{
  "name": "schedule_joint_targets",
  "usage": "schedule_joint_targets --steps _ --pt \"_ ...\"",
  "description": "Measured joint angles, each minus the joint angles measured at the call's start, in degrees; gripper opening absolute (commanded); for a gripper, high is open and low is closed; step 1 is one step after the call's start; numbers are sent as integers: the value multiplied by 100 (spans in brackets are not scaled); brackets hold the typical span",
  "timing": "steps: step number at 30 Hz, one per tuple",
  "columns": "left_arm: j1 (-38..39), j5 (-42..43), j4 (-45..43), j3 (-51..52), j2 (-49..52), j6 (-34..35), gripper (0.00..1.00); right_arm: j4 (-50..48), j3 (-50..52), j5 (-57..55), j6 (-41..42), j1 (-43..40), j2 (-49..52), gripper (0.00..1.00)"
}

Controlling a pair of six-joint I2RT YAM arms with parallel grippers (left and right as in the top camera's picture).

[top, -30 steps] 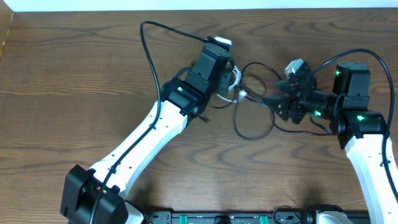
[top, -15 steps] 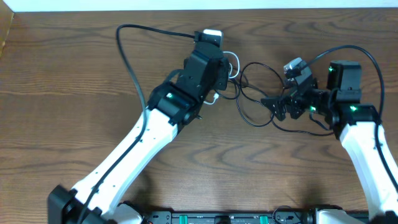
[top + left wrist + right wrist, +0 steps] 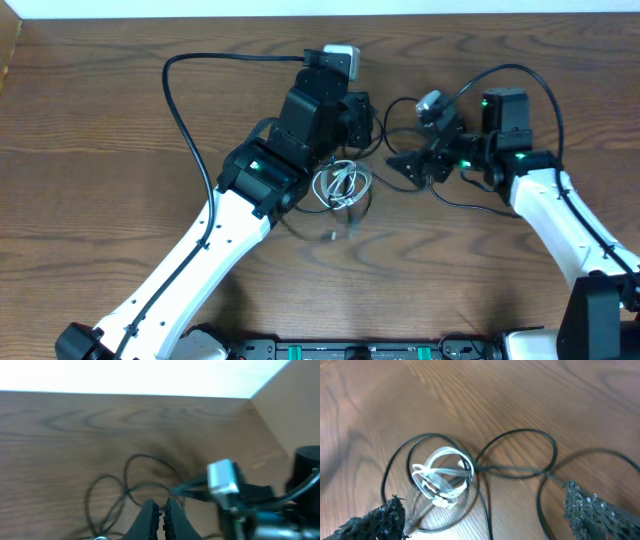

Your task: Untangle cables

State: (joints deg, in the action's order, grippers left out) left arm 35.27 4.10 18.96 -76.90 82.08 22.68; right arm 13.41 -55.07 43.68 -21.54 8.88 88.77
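Left gripper (image 3: 161, 510) pressed together, hold on black cord (image 3: 530, 430) unclear; right gripper (image 3: 482, 502) spread. Risk: white cord (image 3: 442, 451) nested in black loop; careless pulling could tighten snarl.

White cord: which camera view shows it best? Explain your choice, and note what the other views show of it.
The right wrist view is best. There the white cord lies near the middle of the frame as a coil inside a loop of the black cord, and its strands are distinct. The overhead view shows it only as a small pale bundle. The left wrist view clearly shows only black loops.
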Motion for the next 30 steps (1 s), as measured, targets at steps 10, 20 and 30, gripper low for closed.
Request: schedule_joint_targets --steps 10,20,30 --pt "2 166 236 0 0 28 8 -107 0 -457 358 439 0 99" --pt "-28 -2321 1576 7 0 -24 8 -264 0 -767 1211 1102 0 99" --pt "-907 -3040 2369 7 267 267 34 -452 0 -1508 2892 1703 258 99"
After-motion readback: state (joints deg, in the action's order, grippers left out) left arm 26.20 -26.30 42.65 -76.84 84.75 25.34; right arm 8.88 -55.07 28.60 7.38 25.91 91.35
